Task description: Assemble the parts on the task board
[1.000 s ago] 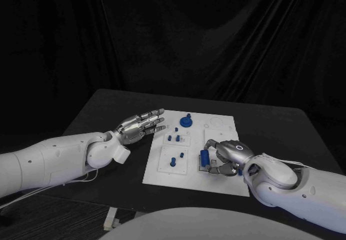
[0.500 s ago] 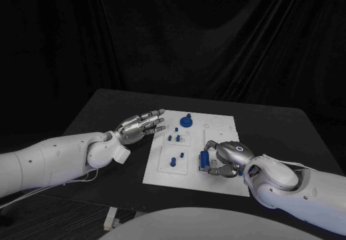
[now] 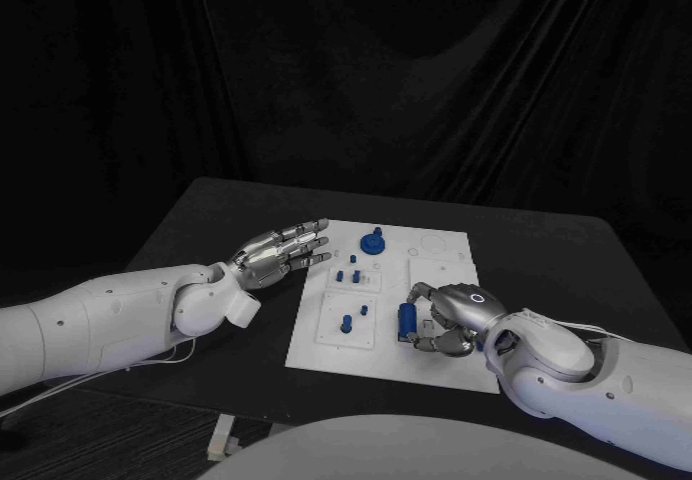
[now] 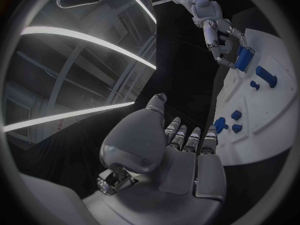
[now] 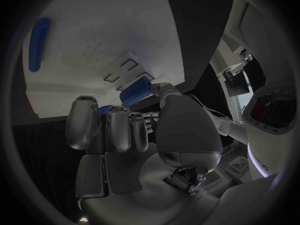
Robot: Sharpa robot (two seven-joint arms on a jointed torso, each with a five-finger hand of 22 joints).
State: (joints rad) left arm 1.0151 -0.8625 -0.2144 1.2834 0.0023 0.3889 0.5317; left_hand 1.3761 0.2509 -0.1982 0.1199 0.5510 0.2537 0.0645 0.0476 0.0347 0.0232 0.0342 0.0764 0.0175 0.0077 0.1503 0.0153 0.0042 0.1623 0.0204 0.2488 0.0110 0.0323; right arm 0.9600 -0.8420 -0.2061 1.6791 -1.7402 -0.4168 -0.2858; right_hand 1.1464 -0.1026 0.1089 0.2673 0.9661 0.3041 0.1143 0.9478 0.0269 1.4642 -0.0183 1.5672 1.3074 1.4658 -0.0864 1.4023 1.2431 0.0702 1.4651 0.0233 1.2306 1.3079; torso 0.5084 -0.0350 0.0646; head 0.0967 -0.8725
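Note:
The white task board [image 3: 320, 345] lies mid-table. My right hand [image 3: 450, 318] sits low over its near right part and grips an oblong blue part [image 3: 408, 321] between thumb and fingers. The right wrist view shows that blue part [image 5: 136, 94] at the fingertips of the right hand [image 5: 144, 130], close to the board [image 5: 106, 35]. My left hand [image 3: 281, 250] hovers open with fingers spread, just off the board's far left edge, holding nothing. In the left wrist view, the left hand [image 4: 181, 150] faces the board [image 4: 275, 110] and the right hand [image 4: 219, 35] with its blue part [image 4: 244, 59].
Other blue parts stand on the board: a round knobbed piece [image 3: 374, 242] at the far end, small pegs [image 3: 346, 273] in the middle, and a longer peg [image 3: 346, 323] near the front left. A blue peg [image 5: 39, 44] lies under my right wrist. The black table [image 3: 216, 220] surrounds the board.
My right hand has shifted very slightly on the blue part, staying in place on the board. The left hand has not moved.

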